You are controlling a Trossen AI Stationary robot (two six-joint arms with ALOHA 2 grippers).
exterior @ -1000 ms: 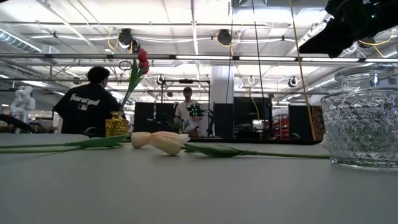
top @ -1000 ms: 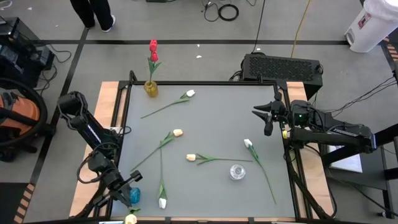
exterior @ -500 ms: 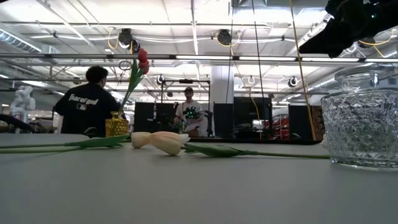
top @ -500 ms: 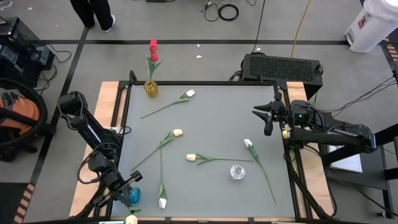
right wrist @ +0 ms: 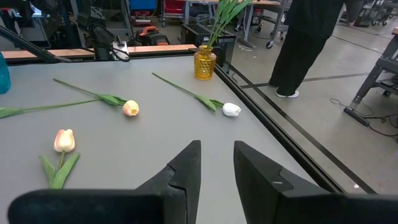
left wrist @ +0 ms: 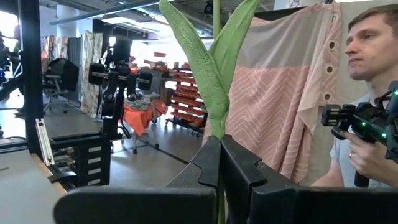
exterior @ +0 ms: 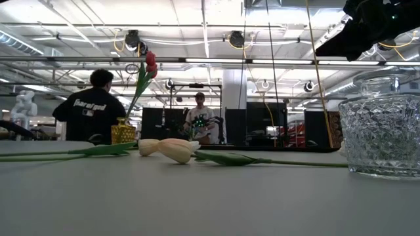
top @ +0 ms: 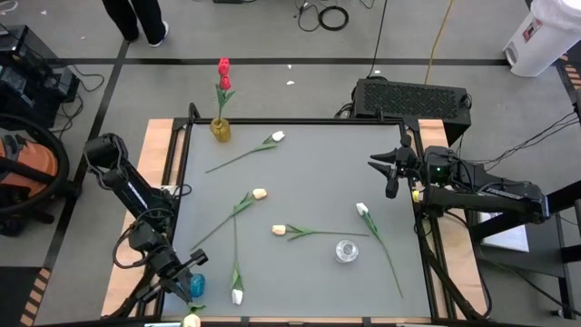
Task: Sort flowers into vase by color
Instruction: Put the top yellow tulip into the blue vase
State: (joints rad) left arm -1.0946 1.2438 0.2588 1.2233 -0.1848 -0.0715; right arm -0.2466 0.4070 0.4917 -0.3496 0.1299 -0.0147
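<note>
The grey counter fills the middle of the high view, and both dark arms sit at its edges. The right arm lies along the 3 o'clock edge; the right gripper hangs just inside it, fingers a little apart and empty. The left arm runs down the 9 o'clock side to the 7 o'clock corner, where the left gripper is closed on a flower stem whose green leaves rise straight up between its fingers; a cream bud shows just beyond, at the counter's near edge.

An amber vase stands at the 11 o'clock corner holding two red tulips. A clear cut-glass vase stands near 5 o'clock.

Loose tulips lie on the counter: a white one near 12, a cream one left of centre, another cream one just below centre, a white one toward 4, and a white one at 7.
</note>
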